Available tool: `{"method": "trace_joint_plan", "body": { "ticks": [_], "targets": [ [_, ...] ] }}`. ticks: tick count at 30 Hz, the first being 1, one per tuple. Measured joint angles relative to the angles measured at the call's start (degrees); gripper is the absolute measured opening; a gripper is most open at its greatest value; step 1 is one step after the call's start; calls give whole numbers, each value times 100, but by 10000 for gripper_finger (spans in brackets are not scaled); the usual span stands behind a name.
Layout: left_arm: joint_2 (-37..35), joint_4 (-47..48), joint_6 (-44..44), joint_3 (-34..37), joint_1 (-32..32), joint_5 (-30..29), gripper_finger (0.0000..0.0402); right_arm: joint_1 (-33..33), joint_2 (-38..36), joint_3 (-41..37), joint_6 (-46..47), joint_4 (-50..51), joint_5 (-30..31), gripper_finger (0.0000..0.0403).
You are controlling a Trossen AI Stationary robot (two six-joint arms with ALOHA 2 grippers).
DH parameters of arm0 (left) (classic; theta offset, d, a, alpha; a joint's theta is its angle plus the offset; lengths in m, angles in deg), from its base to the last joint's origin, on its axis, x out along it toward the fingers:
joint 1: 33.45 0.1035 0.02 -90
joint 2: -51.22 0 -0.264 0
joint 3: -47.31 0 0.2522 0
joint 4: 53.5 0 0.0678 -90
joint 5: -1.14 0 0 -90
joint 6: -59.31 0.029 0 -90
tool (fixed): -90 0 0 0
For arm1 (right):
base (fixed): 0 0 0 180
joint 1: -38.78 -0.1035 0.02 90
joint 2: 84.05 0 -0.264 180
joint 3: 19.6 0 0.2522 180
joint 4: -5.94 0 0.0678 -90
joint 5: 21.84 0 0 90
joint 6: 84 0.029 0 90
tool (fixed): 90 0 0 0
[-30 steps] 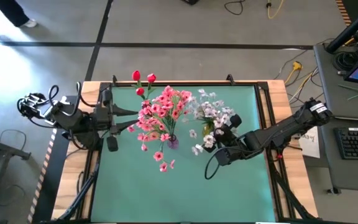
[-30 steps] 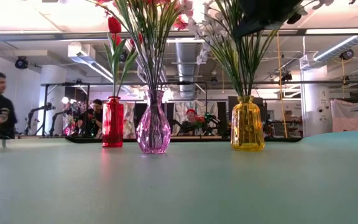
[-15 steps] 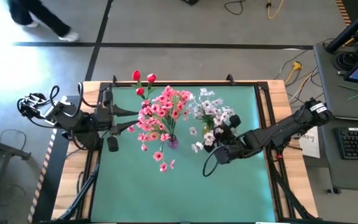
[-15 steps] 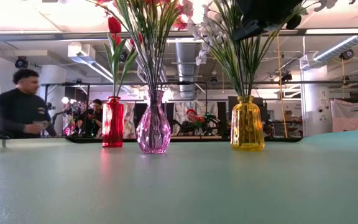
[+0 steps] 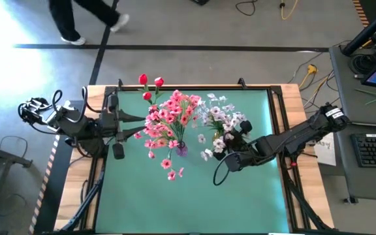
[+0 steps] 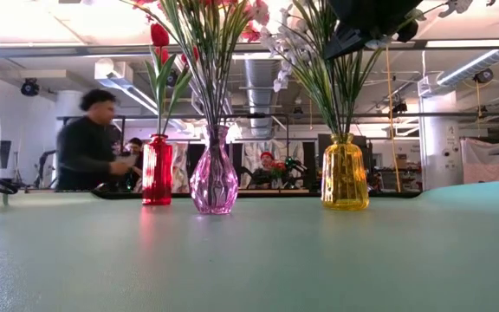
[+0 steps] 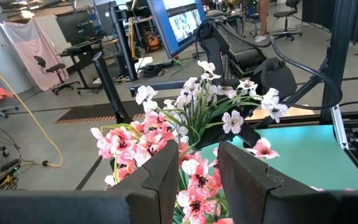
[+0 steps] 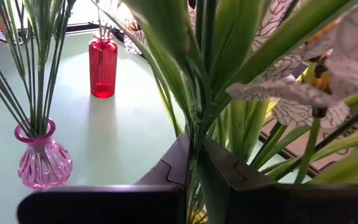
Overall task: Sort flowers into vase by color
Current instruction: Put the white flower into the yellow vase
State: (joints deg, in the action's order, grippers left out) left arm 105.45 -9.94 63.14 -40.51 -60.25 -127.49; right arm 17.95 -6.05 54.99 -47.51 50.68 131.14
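Three glass vases stand in a row on the green table: a red vase (image 6: 157,169) with red flowers (image 5: 150,85), a pink vase (image 6: 214,182) with pink flowers (image 5: 172,117), and a yellow vase (image 6: 345,178) with white flowers (image 5: 220,121). My right gripper (image 5: 235,142) is above the yellow vase, shut on the white spray's green stems. My left gripper (image 5: 141,126) hangs open just left of the pink blossoms (image 7: 135,140) and touches nothing. My right gripper (image 8: 194,171) pinches the white flowers' green stems (image 8: 194,146) between its two fingers, below the blossoms and above the vase mouth. The fingers lie across the stems, coming level from the table's right side. The stems stand upright and run down into the yellow vase (image 8: 194,216).
The pink vase (image 8: 39,162) and the red vase (image 8: 102,68) stand left of the yellow one. Bare green table (image 6: 249,260) lies on the near side. A person (image 6: 89,143) walks in the room behind the table.
My right gripper has sunk a little over the yellow vase while staying shut on the white stems. A person has walked past behind the table.
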Motion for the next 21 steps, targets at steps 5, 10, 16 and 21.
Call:
{"method": "trace_joint_plan", "body": {
  "ticks": [5,10,16,21],
  "targets": [
    [0,0,-12,0,-1,0,100,4,1,0,-4,38,2,18],
    [0,3,-13,0,0,0,100,15,1,0,-52,44,2,18],
    [0,70,-45,0,1,-2,100,15,2,0,-74,48,2,23],
    [0,127,-129,2,-1,0,100,15,2,0,-85,50,0,55]
  ]
}}
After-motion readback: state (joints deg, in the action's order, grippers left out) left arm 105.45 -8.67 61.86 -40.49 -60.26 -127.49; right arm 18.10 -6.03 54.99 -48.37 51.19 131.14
